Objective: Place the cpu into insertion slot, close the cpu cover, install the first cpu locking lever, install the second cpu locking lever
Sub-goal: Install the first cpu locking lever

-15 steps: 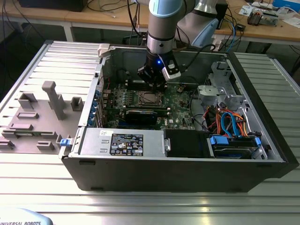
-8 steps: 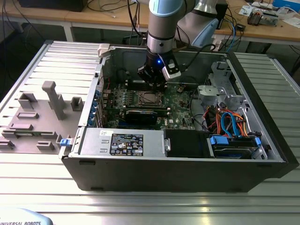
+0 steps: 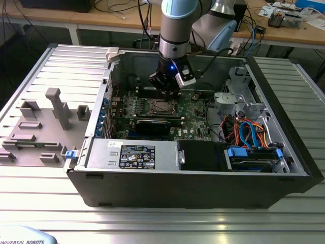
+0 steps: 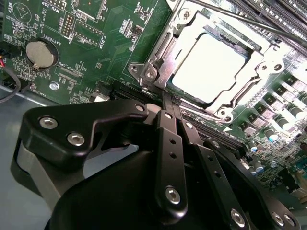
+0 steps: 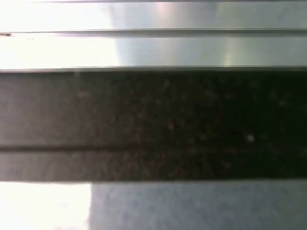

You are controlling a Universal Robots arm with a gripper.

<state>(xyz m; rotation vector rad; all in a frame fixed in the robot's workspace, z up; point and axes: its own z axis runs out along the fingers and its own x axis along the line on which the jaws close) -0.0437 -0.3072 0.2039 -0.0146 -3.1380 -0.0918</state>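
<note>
- The cpu is seen in the upper right of the second wrist view, lying flat in the insertion slot; its metal top is washed out bright by the light.
- The cpu cover appears to be lowered around the chip as a silvery frame, so the placing step is judged done and the closing at least largely done.
- A thin lever is seen crossing the top of that view beside the slot; whether it is latched cannot be told.
- The pincer is held just beside the near edge of the slot, its dark fingers drawn together with nothing visibly between them; this pose is judged suited to pushing a thin lever.
- In the exterior view the pincer is seen just above the slot, near the centre of the green board.
- The board lies inside an open computer case laid on its side on a ribbed metal bench, so that the slot faces upward to the arm.
- Small white print is scattered over the board by a round coin battery in the upper left of the second wrist view, and a black label sits on the case; these are left unread.
</note>
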